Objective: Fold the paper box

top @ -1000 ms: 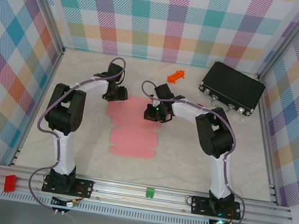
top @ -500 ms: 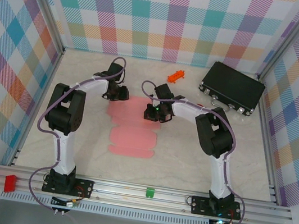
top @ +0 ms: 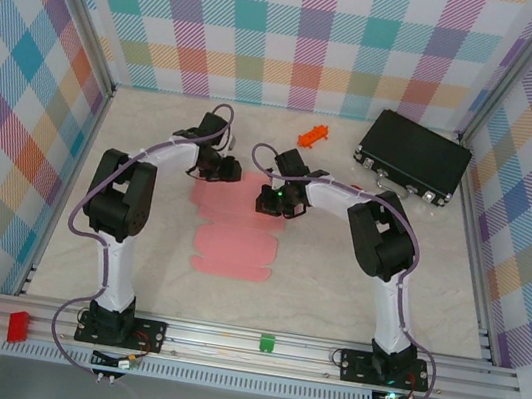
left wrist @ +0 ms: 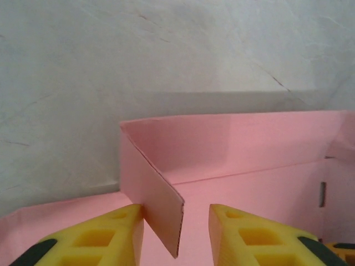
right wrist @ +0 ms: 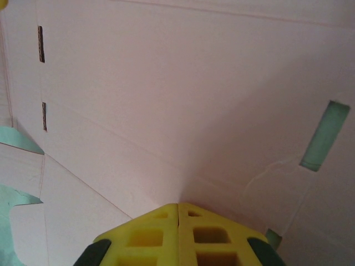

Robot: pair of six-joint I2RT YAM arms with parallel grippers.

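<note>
The paper box (top: 236, 240) is a flat pink die-cut sheet lying mid-table between the two arms. My left gripper (top: 222, 168) is low over its far left corner. In the left wrist view a raised pink flap (left wrist: 152, 188) stands between the yellow fingers, leaning on the left fingertip (left wrist: 130, 213) with a gap to the right one. That gripper (left wrist: 176, 213) is open. My right gripper (top: 271, 200) is on the sheet's far right part. It is shut (right wrist: 178, 206), nothing between its fingers, tips down on the pink card (right wrist: 166, 83).
A black hard case (top: 412, 157) lies at the back right and a small orange object (top: 313, 135) near the back wall. Plaid walls close in three sides. Bare tabletop (top: 415, 284) lies right of the sheet. A green clip (top: 268, 343) sits on the front rail.
My left gripper has slid right along the sheet's far edge, and its jaws closed somewhat. The right arm has stayed put.
</note>
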